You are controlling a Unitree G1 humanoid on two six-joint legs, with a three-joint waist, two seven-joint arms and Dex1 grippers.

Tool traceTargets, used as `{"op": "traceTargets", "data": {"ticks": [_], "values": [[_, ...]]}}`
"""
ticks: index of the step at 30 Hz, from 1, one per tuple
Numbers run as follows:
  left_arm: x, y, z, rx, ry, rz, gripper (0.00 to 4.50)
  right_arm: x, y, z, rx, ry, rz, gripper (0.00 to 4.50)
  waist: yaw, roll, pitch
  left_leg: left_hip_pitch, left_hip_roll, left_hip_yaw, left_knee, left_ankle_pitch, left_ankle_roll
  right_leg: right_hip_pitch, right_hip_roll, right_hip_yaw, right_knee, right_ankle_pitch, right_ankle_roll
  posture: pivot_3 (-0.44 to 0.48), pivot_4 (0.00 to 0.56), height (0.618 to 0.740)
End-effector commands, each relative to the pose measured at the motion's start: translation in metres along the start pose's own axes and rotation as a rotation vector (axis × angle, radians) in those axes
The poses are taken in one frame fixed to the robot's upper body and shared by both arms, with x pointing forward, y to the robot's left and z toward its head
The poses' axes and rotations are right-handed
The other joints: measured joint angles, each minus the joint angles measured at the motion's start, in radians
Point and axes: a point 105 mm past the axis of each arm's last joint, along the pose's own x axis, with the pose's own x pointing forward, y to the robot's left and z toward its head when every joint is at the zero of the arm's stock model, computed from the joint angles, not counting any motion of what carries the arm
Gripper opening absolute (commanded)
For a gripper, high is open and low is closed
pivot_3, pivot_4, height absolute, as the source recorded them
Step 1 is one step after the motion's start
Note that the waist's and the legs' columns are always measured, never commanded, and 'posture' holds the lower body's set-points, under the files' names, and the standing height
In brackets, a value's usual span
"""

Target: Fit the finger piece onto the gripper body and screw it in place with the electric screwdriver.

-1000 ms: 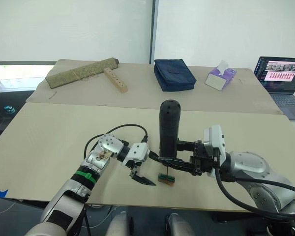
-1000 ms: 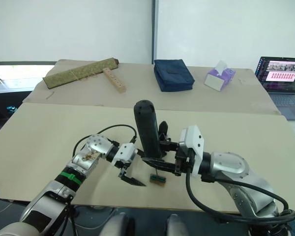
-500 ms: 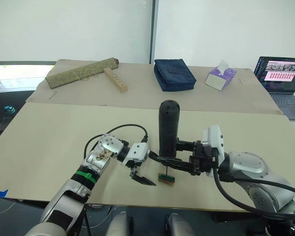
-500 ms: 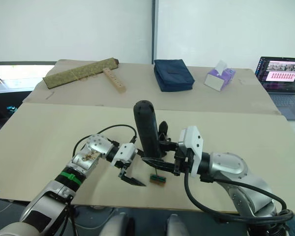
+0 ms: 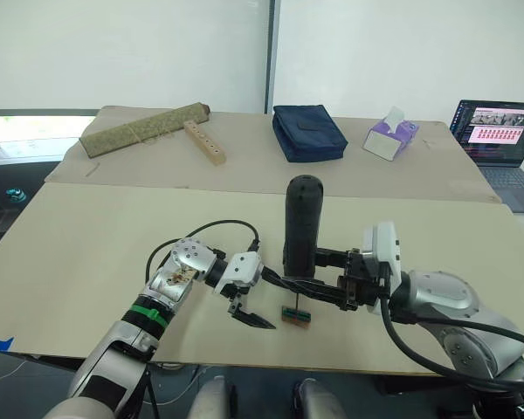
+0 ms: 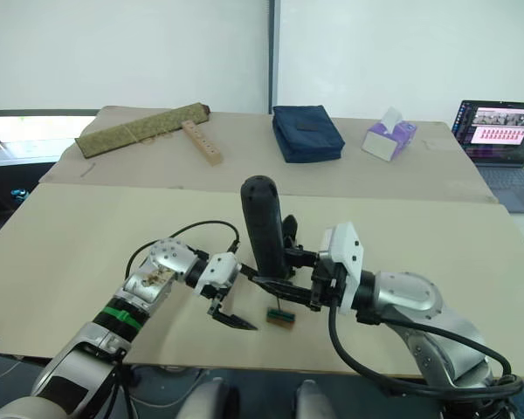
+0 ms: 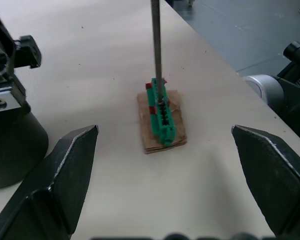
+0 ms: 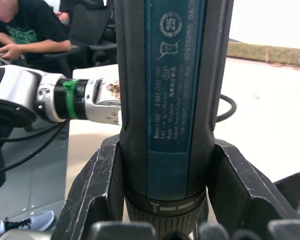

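The right gripper (image 5: pixel 319 286) reaches in level near the tabletop's (image 5: pixel 87 236) front edge, fingers clamped on the upright electric screwdriver (image 5: pixel 300 224), its bit on the small green block (image 7: pixel 161 118). The left gripper (image 5: pixel 249 307) angles down just beside it, fingers spread wide. Little has moved since the earlier frames.

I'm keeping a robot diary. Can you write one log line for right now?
right hand: holding electric screwdriver upright | bit: on green block | left hand: open, empty

You face a white wall (image 5: pixel 157 52) beyond two beige tables (image 5: pixel 87 236); a laptop (image 5: pixel 498 131) glows far right, dark grey floor (image 7: pixel 250 30) lies below
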Motion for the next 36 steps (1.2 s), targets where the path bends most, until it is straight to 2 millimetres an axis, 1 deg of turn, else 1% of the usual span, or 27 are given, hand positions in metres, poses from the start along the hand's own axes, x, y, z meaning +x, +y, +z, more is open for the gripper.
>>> {"op": "traceTargets", "data": {"ticks": [1,4,6,8,11,15,19,22,25,28,33,36], "values": [[-0.012,0.0,0.011,-0.011,-0.047,0.072,4.5,-0.004,0.005,0.035,-0.101,-0.079,0.004,1.91,-0.003,0.0,0.0,0.0,0.0,0.0,0.0,0.0,0.0,0.0,0.0,0.0,0.0,0.0,0.0,0.0,0.15,0.738],[-0.023,-0.003,0.011,-0.052,-0.052,0.121,4.5,-0.006,0.003,0.047,-0.111,-0.094,-0.013,1.91,-0.005,0.0,0.0,0.001,0.001,-0.003,0.0,0.0,0.0,0.0,0.0,0.001,0.001,0.0,0.0,0.0,0.15,0.738],[-0.03,0.0,0.009,-0.09,-0.061,0.193,4.5,-0.007,0.002,0.054,-0.116,-0.101,-0.029,1.91,-0.005,0.0,0.0,0.002,0.001,-0.004,0.0,0.0,0.0,0.001,0.0,0.001,0.001,0.0,0.0,0.0,0.15,0.738],[-0.033,0.007,0.009,-0.117,-0.077,0.267,4.5,-0.008,0.002,0.058,-0.123,-0.101,-0.038,1.91,-0.004,0.0,0.0,0.002,0.001,-0.004,-0.001,0.0,0.0,0.001,0.0,0.001,0.001,0.0,0.0,0.0,0.15,0.738],[-0.031,0.02,0.012,-0.152,-0.108,0.363,4.5,-0.009,0.001,0.064,-0.133,-0.102,-0.049,1.91,0.002,0.0,0.0,0.002,0.0,-0.004,0.0,0.0,0.0,0.001,-0.001,0.0,0.0,0.0,0.0,0.0,0.15,0.738],[-0.021,0.029,0.006,-0.175,-0.102,0.454,4.5,-0.009,-0.001,0.069,-0.14,-0.105,-0.061,1.91,0.002,0.0,0.0,0.001,-0.001,-0.003,0.0,0.0,0.0,0.001,-0.002,0.001,0.0,0.0,0.0,0.0,0.15,0.738],[-0.009,0.036,0.003,-0.206,-0.114,0.517,4.5,-0.011,-0.001,0.066,-0.136,-0.086,-0.077,1.91,0.001,0.0,0.0,0.001,0.0,-0.003,-0.001,0.0,0.0,0.001,-0.001,0.001,0.0,0.0,0.0,0.0,0.15,0.738],[0.001,0.043,-0.001,-0.204,-0.091,0.557,4.5,-0.013,-0.001,0.064,-0.132,-0.08,-0.088,1.91,0.001,0.0,0.0,0.001,-0.001,-0.003,-0.001,0.0,0.0,0.001,-0.001,0.001,0.0,0.0,0.0,0.0,0.15,0.738],[0.011,0.051,0.0,-0.235,-0.109,0.571,4.5,-0.013,-0.001,0.062,-0.129,-0.075,-0.094,1.91,0.001,0.0,0.0,0.002,-0.001,-0.003,-0.001,0.0,0.0,0.001,-0.001,0.001,0.0,0.0,0.0,0.0,0.15,0.738],[0.028,0.054,0.0,-0.262,-0.126,0.566,4.5,-0.013,-0.001,0.057,-0.124,-0.062,-0.099,1.91,0.002,0.0,0.0,0.001,-0.001,-0.003,-0.001,0.0,0.0,0.001,-0.001,0.001,0.0,0.0,0.0,0.0,0.15,0.738],[0.042,0.058,-0.001,-0.287,-0.137,0.578,4.5,-0.013,0.001,0.052,-0.116,-0.052,-0.101,1.91,0.002,0.0,0.0,0.001,-0.001,-0.003,-0.001,0.0,0.0,0.001,-0.001,0.001,0.0,0.0,0.0,0.0,0.15,0.738],[0.043,0.057,-0.005,-0.239,-0.107,0.545,3.65,-0.014,0.002,0.05,-0.116,-0.047,-0.103,1.91,0.002,0.0,0.0,0.001,-0.001,-0.003,-0.001,0.0,0.0,0.001,-0.001,0.001,0.0,0.0,0.0,0.0,0.15,0.738]]}}
